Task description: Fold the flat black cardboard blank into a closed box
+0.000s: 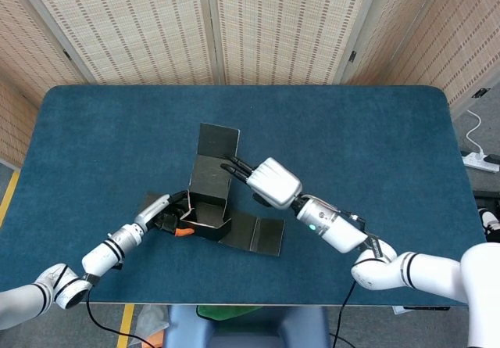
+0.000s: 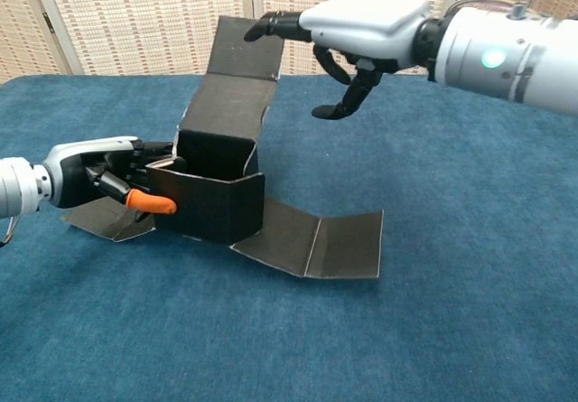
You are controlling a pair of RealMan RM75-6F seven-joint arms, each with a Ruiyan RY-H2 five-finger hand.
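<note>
The black cardboard blank (image 1: 206, 177) (image 2: 208, 208) stands half folded near the table's front left. Its walls form an open tray, the tall back panel and lid flap (image 2: 239, 50) lean back, and two flat panels (image 2: 316, 244) lie on the cloth to the right. My left hand (image 1: 166, 217) (image 2: 99, 172) grips the box's left wall, its orange thumb tip against the front-left corner. My right hand (image 1: 269, 182) (image 2: 366, 27) hovers open above and to the right of the box. Its fingers are spread, and the fingertips (image 2: 264, 28) are near the fold below the lid flap.
A blue cloth covers the table (image 1: 351, 129), and woven screens (image 1: 273, 19) stand behind it. One side flap (image 2: 104, 223) lies flat under my left hand. A power strip (image 1: 480, 160) lies on the floor past the right edge.
</note>
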